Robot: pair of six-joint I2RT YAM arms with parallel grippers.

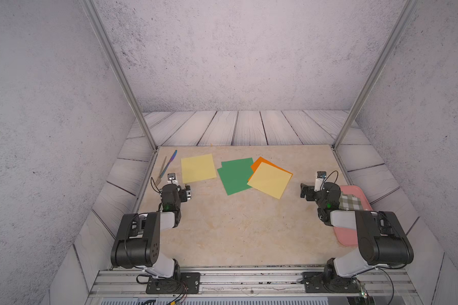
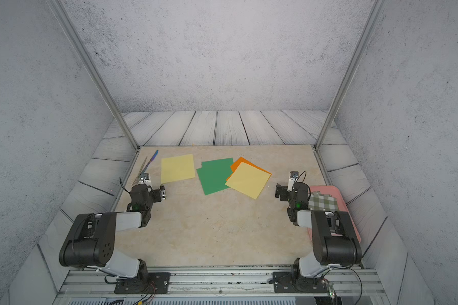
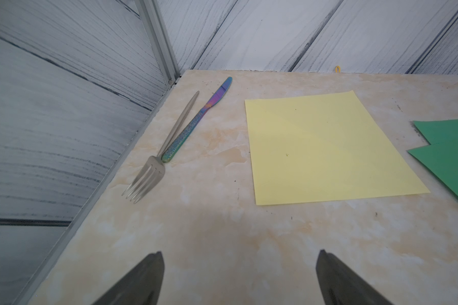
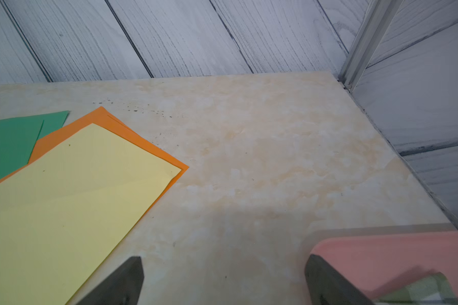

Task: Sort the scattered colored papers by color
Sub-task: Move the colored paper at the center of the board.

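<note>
Hanging empty, the left gripper and right gripper gape wide over the marbled beige table. Beyond lie matte papers: one yellow sheet alone, two overlapping green sheets, an orange sheet under a second yellow sheet. The left wrist view shows the knife and its glittery handle. Grey plank walls surround.

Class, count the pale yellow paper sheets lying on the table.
2. The lone pale yellow paper sheet lies on the robot's left; the second yellow sheet covers the bright orange paper sheet. Others may hide beneath.
</note>
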